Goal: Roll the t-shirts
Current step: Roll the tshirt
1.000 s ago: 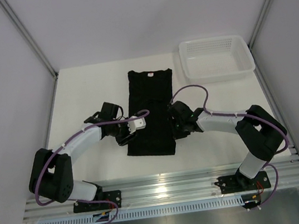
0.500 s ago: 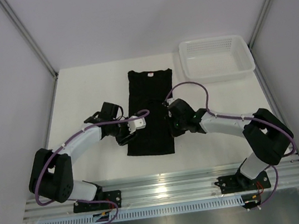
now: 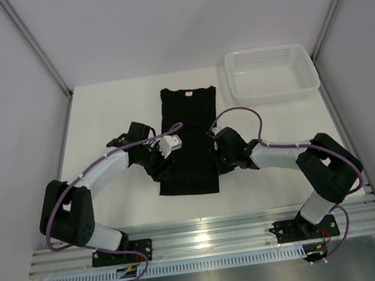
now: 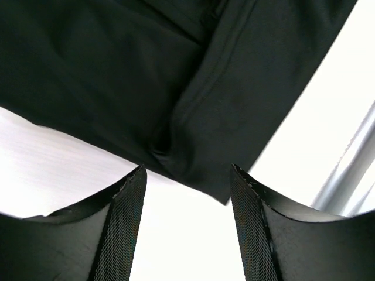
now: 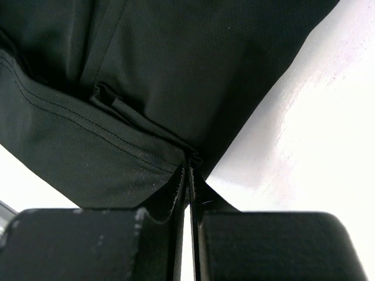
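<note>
The t-shirt (image 3: 189, 140) lies flat in the middle of the table (image 3: 100, 125), folded lengthwise into a long narrow strip. Its neck end points to the far edge and its hem end to the near edge. It is plain black, with a small light label (image 3: 187, 94) at the collar. The left wrist view shows a stitched fold line running down the t-shirt (image 4: 176, 76). The right wrist view shows a doubled hem with a visible seam and a small tuck of cloth on the t-shirt (image 5: 176, 70).

The left gripper (image 3: 157, 165) sits at the strip's left edge, toward the near end. Its fingers (image 4: 126, 222) stand well apart with nothing between them, and the cloth's edge is just ahead of their tips. The right gripper (image 3: 216, 154) is at the strip's right edge, opposite the left one. Its fingers (image 5: 170, 205) are pressed almost together, with the folded edge of the fabric caught at their tips.

A white mesh basket (image 3: 276, 93) stands at the far right corner of the table, a small gap away from the shirt's neck end. Purple cables (image 3: 236, 112) loop over each arm. A metal rail (image 3: 216, 235) runs along the near edge.
</note>
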You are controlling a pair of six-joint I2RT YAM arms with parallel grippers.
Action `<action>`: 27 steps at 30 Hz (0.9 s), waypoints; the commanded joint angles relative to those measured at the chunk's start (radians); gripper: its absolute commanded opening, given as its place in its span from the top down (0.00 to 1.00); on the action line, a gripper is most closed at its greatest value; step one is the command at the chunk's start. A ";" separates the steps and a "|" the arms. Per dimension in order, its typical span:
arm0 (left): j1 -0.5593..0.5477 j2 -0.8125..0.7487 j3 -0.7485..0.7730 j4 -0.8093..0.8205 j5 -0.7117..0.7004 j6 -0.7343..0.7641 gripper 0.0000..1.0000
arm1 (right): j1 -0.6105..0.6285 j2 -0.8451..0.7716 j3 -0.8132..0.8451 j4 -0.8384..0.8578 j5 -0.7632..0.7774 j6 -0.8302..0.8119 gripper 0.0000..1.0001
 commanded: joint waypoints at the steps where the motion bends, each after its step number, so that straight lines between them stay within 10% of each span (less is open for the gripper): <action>1: 0.010 0.029 0.045 -0.081 0.037 -0.170 0.37 | -0.008 -0.014 -0.021 0.057 -0.010 -0.013 0.94; 19: 0.027 0.274 0.209 -0.128 -0.051 -0.224 0.63 | -0.023 -0.031 -0.044 0.097 -0.023 -0.002 0.94; 27: 0.028 0.277 0.215 -0.117 -0.049 -0.244 0.96 | -0.029 -0.018 -0.041 0.101 -0.029 0.001 0.94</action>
